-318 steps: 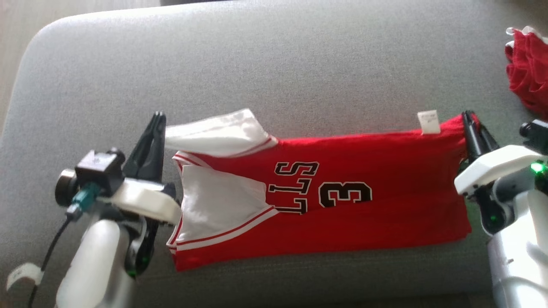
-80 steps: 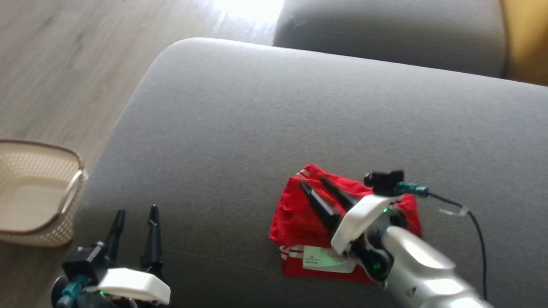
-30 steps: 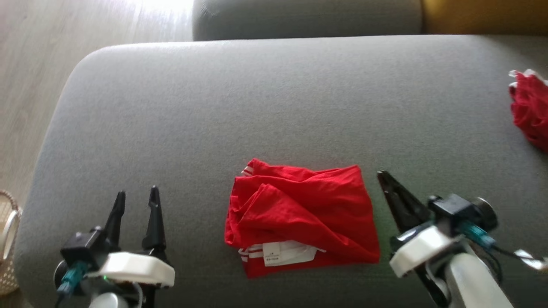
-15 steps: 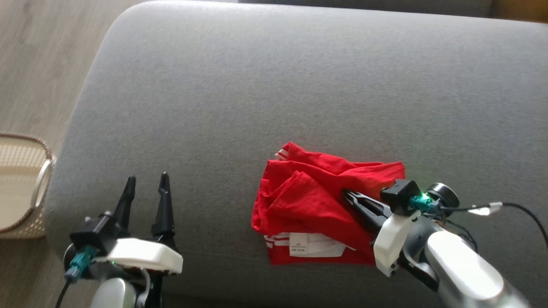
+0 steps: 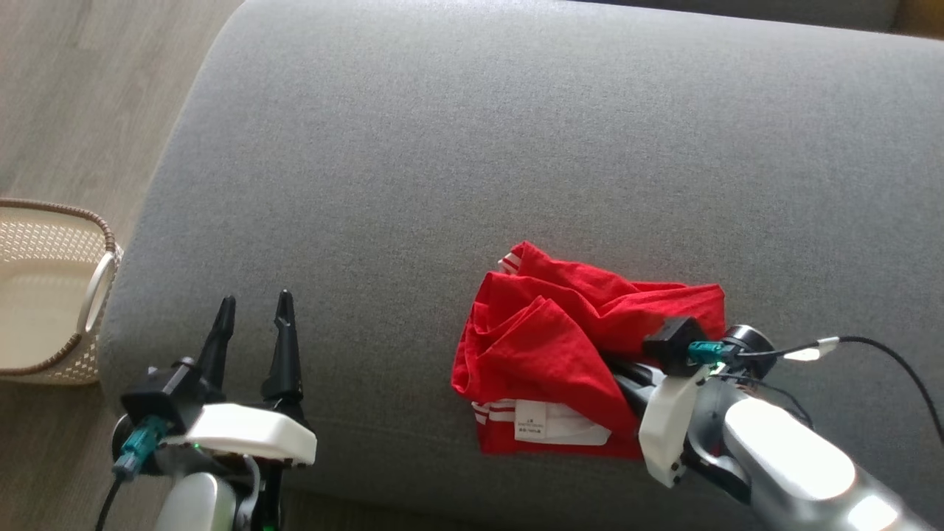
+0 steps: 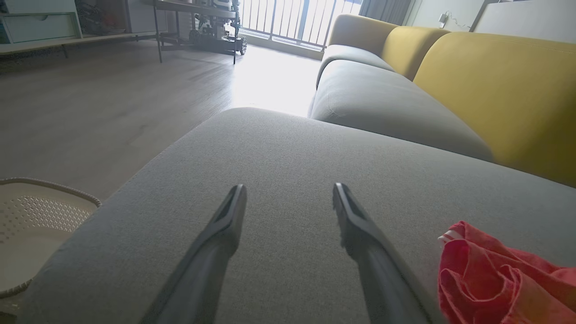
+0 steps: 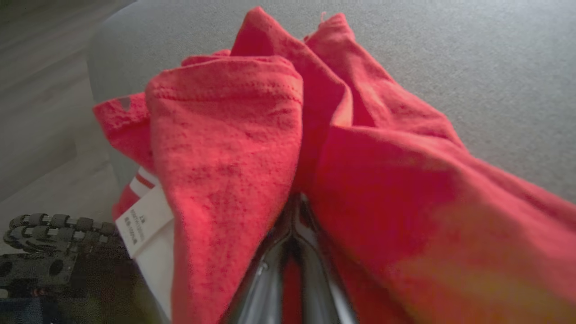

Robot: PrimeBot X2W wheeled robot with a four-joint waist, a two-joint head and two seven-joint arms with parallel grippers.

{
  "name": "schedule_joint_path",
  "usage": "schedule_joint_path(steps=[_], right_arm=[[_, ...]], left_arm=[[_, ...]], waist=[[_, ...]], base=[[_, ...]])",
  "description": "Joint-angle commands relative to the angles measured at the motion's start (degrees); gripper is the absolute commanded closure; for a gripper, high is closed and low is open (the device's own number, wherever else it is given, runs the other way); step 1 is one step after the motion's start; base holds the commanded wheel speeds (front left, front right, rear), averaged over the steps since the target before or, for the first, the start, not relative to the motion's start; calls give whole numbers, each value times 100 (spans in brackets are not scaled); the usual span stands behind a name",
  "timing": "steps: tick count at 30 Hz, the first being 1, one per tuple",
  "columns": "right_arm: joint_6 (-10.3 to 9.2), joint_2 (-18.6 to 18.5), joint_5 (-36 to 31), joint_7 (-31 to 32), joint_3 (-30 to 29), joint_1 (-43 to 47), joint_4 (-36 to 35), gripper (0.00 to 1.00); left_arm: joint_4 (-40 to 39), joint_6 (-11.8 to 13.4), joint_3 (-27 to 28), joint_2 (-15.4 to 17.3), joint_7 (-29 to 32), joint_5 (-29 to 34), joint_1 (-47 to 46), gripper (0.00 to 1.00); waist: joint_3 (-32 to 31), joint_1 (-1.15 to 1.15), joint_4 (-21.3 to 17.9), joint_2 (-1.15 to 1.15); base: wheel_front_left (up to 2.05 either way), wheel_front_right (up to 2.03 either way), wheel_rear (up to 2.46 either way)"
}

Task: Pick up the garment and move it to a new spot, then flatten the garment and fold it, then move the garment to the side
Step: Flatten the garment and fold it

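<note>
The folded garment [image 5: 553,346] lies on the sofa [image 5: 442,147], a fold of its top layer pinched in the right jaws; the left jaws, spread wide, stand well apart leftward.

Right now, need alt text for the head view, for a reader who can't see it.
The right gripper is shut on the upper folds near the middle of a folded red garment lying on a grey sofa cushion. The left gripper hovers open and empty at lower left, apart from it; a pale basket sits on the floor at far left.
</note>
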Motion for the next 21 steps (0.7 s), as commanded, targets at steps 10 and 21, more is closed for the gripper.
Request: schedule_joint_path(steps=[10, 21], right_arm=[[-1, -158, 692, -291, 1246, -294, -678, 100], [-1, -409, 1280, -277, 1968, -440, -829, 100]], left_arm=[[-128, 6, 211, 19, -70, -10, -180, 0], [-125, 10, 200, 19, -70, -9, -120, 0]], waist=[[-176, 0, -96, 0], [-290, 0, -94, 0]], base=[[0, 0, 0], [0, 0, 0]])
